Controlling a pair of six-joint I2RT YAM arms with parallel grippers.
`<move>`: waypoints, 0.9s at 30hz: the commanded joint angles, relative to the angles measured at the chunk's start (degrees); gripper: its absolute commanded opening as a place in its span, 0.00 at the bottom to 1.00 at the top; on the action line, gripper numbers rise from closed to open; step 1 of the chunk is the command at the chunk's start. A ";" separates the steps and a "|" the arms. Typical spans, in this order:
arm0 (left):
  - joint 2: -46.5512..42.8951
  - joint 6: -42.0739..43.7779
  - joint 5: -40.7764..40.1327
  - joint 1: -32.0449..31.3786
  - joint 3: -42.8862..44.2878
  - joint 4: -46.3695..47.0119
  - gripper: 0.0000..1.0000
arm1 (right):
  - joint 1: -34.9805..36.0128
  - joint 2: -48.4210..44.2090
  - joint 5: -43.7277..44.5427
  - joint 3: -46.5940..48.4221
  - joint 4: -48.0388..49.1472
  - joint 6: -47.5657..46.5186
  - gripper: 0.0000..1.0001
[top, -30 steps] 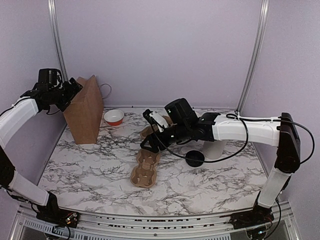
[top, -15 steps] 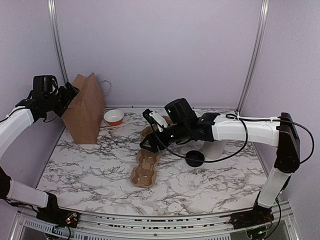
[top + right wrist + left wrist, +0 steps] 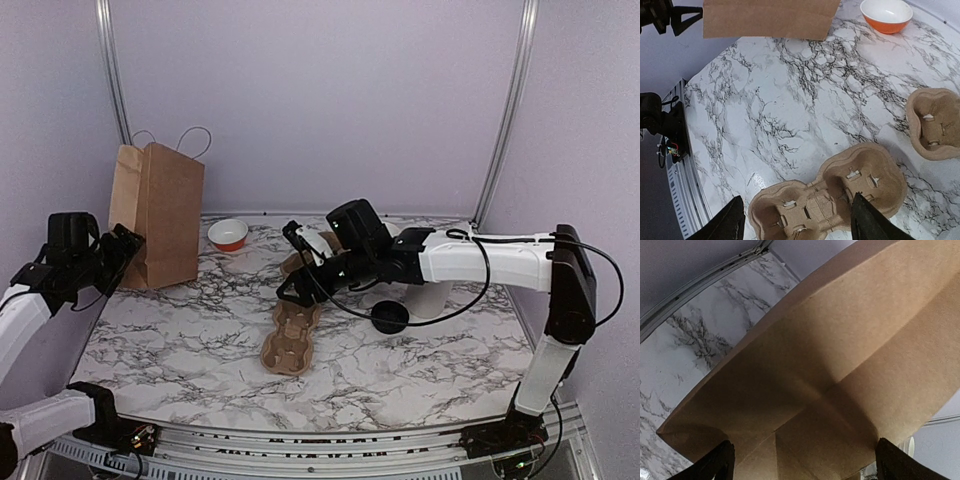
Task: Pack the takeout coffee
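Hovering with fingers spread wide, the right gripper (image 3: 798, 196) hangs over a brown pulp cup carrier (image 3: 290, 338) whose cells are empty. A second carrier piece (image 3: 300, 262), also empty, lies at its 12 o'clock. The black lid (image 3: 390, 318) sits on the marble table (image 3: 180, 350) at the carrier's 3 o'clock. A white cup (image 3: 432, 300) stands just beyond the lid, only partly in view. At 10 o'clock the left gripper (image 3: 804, 442) is splayed at the foot of an upright paper bag (image 3: 165, 215), beside an empty orange bowl (image 3: 228, 235).

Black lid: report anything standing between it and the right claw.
Nothing visible does. The black lid lies on the marble table, right of the cardboard carrier that the open right claw hovers over. Only bare tabletop separates them.
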 commanded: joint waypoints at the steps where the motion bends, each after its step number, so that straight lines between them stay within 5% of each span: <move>1: -10.27 -3.79 -0.89 0.22 -6.88 -9.66 0.99 | -0.26 1.58 -1.83 1.48 1.32 0.66 0.70; 10: -21.30 -3.52 0.44 0.28 -6.99 -18.66 0.99 | -0.14 4.95 -3.38 4.64 0.03 0.23 0.70; 27: -21.32 9.45 -2.68 0.22 18.27 -30.83 0.99 | -0.24 7.73 -2.94 9.22 -2.60 -1.31 0.70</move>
